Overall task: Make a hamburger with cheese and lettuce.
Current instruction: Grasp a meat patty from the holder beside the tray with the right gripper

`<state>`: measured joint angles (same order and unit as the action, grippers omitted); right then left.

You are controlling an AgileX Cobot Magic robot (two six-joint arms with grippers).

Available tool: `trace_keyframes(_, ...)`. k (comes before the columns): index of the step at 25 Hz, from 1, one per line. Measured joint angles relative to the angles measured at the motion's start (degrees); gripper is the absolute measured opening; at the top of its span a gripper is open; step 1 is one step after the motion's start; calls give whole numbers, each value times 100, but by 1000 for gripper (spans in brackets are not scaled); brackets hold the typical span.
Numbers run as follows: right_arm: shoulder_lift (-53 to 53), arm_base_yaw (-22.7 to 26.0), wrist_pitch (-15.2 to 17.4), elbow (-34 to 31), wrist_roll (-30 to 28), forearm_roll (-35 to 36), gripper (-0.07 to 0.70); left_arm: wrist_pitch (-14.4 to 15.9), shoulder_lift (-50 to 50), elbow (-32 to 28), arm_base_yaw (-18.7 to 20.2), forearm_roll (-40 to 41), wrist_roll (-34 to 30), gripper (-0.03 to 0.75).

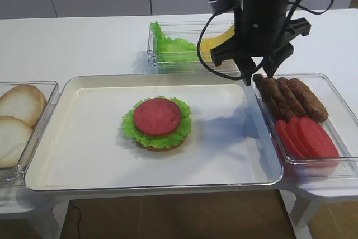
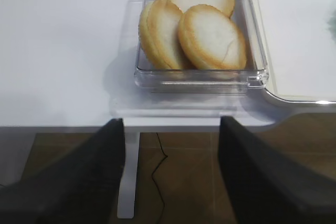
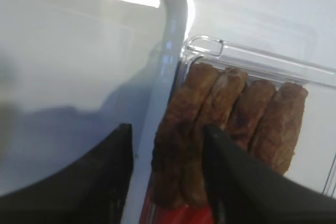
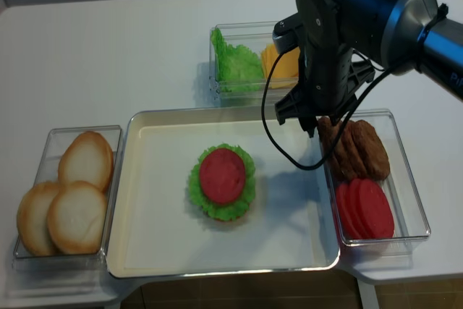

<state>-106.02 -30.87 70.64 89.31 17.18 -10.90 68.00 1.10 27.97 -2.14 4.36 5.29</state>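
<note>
The hamburger (image 1: pixel 157 122) is a stack of bun base, frilly lettuce and a red round slice in the middle of the white tray (image 1: pixel 84 160). Loose lettuce (image 1: pixel 173 48) and yellow cheese (image 1: pixel 215 40) lie in the clear bin at the back. My right gripper (image 1: pixel 257 78) hangs open over the left end of the brown patties (image 1: pixel 291 96). In the right wrist view its jaws (image 3: pixel 167 132) straddle the leftmost patty (image 3: pixel 176 129) and are not closed on it. My left gripper (image 2: pixel 172 129) is open and empty, off the table's front edge below the bun bin.
Pale bun halves (image 1: pixel 17 121) fill the clear bin on the left. Red round slices (image 1: pixel 306 137) lie in front of the patties in the right bin (image 1: pixel 335 96). That bin's wall presses against the tray's right rim. The back bin (image 1: pixel 151 54) stands behind the tray.
</note>
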Motion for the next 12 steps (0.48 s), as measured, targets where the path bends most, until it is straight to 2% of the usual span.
trace_keyframes(6, -87, 0, -11, 0, 6, 0, 321, 0, 0, 0, 0, 0, 0, 418)
trace_keyframes(12, -116, 0, -11, 0, 6, -18, 249, 0, 0, 0, 0, 0, 0, 418)
